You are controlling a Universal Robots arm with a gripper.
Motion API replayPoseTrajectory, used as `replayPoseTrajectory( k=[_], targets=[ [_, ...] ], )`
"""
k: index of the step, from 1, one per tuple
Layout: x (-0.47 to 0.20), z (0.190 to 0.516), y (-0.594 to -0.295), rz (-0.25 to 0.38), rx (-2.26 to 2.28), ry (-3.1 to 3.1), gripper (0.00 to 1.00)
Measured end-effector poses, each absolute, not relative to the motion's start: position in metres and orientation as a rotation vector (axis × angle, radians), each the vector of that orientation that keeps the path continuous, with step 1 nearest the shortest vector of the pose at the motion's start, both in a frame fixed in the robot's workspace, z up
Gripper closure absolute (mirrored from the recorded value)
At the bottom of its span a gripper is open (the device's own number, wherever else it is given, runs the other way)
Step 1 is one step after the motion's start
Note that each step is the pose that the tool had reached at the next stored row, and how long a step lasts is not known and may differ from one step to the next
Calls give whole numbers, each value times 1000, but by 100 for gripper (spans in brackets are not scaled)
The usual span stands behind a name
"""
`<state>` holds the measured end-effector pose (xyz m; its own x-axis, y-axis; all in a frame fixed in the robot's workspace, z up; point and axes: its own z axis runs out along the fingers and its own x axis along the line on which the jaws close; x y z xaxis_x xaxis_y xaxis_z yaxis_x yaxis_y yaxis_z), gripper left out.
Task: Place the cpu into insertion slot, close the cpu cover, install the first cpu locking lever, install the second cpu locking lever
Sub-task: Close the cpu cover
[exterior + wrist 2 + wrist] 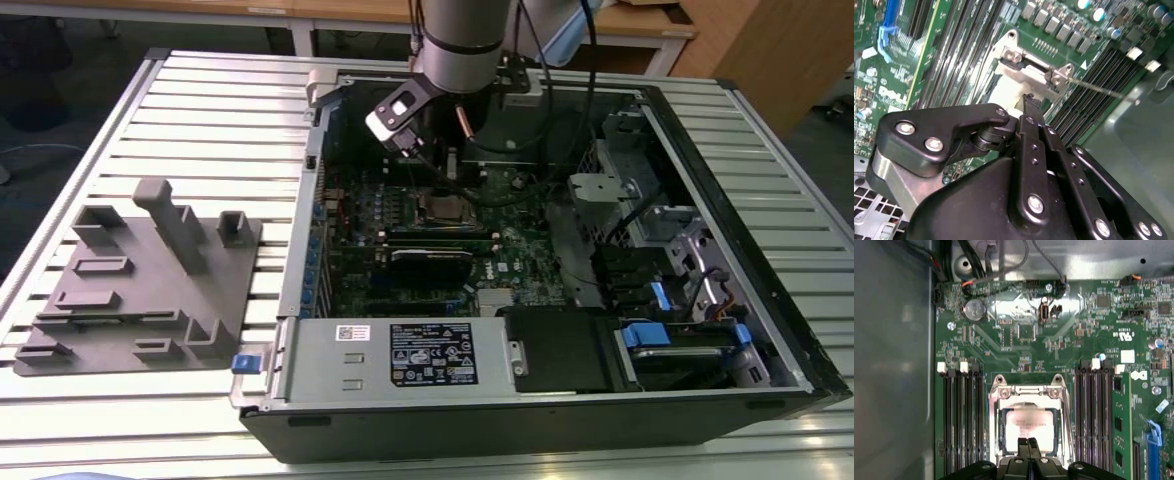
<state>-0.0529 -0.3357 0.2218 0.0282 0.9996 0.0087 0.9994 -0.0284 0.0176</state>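
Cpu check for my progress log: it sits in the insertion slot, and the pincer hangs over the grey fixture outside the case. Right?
Not quite. The cpu does sit in the insertion slot, but the pincer hangs over the cpu itself inside the case, not over the grey fixture, as the first wrist view shows.

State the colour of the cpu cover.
The cpu cover is silver metal; first wrist view shows it best.

1. My end effector (1029, 442) reaches in with its two fingertips pressed together, just over the cpu (1026, 424).
2. The cpu sits within the silver cpu cover (1027, 392), which seems to lie flat around it.
3. Black memory slots (961, 420) flank the cover on both sides of the green motherboard (1019, 355).
4. A round coin battery (975, 310) sits farther off on the board.
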Motion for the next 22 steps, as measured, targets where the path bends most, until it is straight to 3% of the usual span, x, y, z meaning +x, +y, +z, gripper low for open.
replayPoseTrajectory(
  k=[22],
  targets=[
    [-56,221,-336,29,2144,2289,89]
  ],
)
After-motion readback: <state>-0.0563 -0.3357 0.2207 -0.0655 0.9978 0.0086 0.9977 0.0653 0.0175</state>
